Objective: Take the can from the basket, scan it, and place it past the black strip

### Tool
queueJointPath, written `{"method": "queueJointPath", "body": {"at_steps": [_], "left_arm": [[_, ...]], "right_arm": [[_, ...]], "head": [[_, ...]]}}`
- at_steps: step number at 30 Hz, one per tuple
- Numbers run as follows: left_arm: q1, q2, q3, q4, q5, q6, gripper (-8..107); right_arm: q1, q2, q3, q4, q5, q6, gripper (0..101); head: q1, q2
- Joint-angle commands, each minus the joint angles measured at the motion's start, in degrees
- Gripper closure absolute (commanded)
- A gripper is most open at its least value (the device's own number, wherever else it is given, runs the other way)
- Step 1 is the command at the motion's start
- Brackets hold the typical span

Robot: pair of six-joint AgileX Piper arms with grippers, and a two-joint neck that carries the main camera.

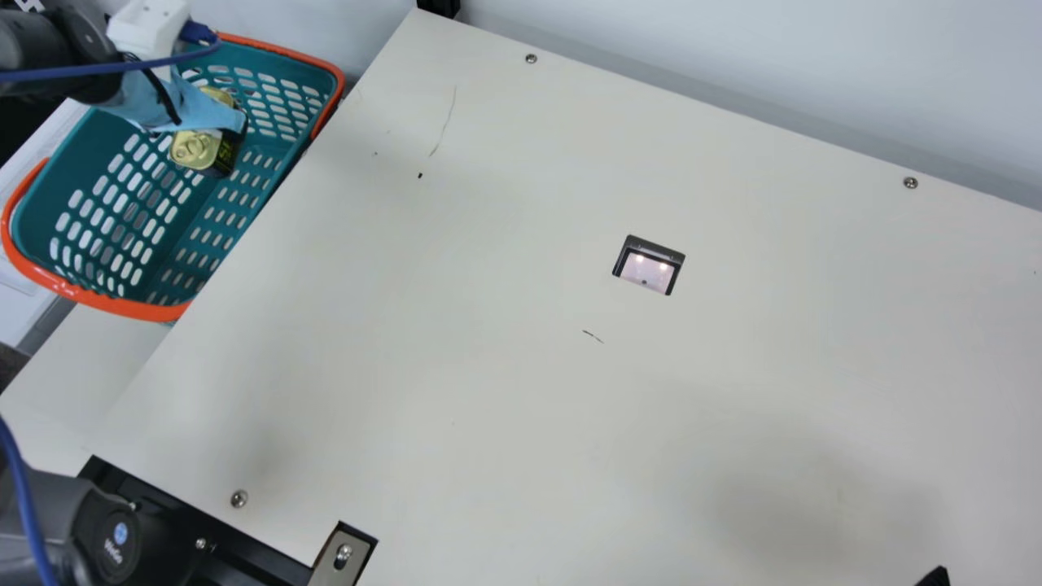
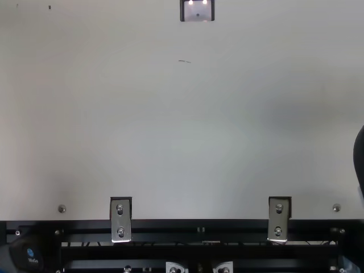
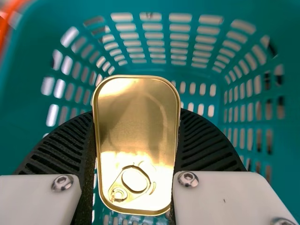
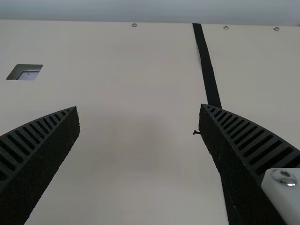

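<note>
- At the far left of the main view, the left arm [image 1: 49, 49] comes in from the upper corner, over the basket's wall, its gripper [image 1: 191, 110] down inside the basket.
- The basket [image 1: 155, 311] is teal with an orange rim; its perforated walls surround the gripper, so the way in and out is its open top. One long side runs along the table's slanting edge.
- The can [image 1: 195, 149] is inside the basket, lid and pull ring facing up. In the left wrist view the ribbed fingers [image 3: 56, 145] clasp it, one against each long side. Whether its base touches the basket floor, I cannot tell.
- The table [image 1: 456, 342] spreads from that edge to the scanner window [image 1: 649, 264], a broad pale stretch between basket and window. Along the far side, the table's edge slopes down toward the right.
- The window lies set in the tabletop, well apart from the basket, with two small lights glowing in it.
- At the main view's bottom right corner, the tip of the right gripper [image 1: 936, 577] pokes in. In the right wrist view its ribbed fingers [image 4: 234, 140] stand wide apart, released, with bare tabletop between them.
- The black strip [image 4: 206, 65] runs from the table's far edge and passes behind one of those fingers.
</note>
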Motion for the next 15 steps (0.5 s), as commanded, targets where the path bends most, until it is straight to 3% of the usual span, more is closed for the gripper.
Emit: {"method": "queueJointPath", "body": {"at_steps": [1, 10, 15], "left_arm": [[-0.10, -5.84, 1.68, -0.69, 0.00, 0.35, 89], [-0.43, -20.63, 6.91, -4.90, 1.78, 2.01, 89], [-0.96, -28.83, 8.87, -8.63, 5.85, 2.61, 89]], "right_arm": [[0.00, 0.00, 0.00, 0.00, 0.00, 0.00, 0], [0.00, 0.00, 0.00, 0.00, 0.00, 0.00, 0], [0.00, 0.00, 0.00, 0.00, 0.00, 0.00, 0]], "head": [[-1.75, 0.85], [-1.75, 0.85], [-1.75, 0.85]]}}
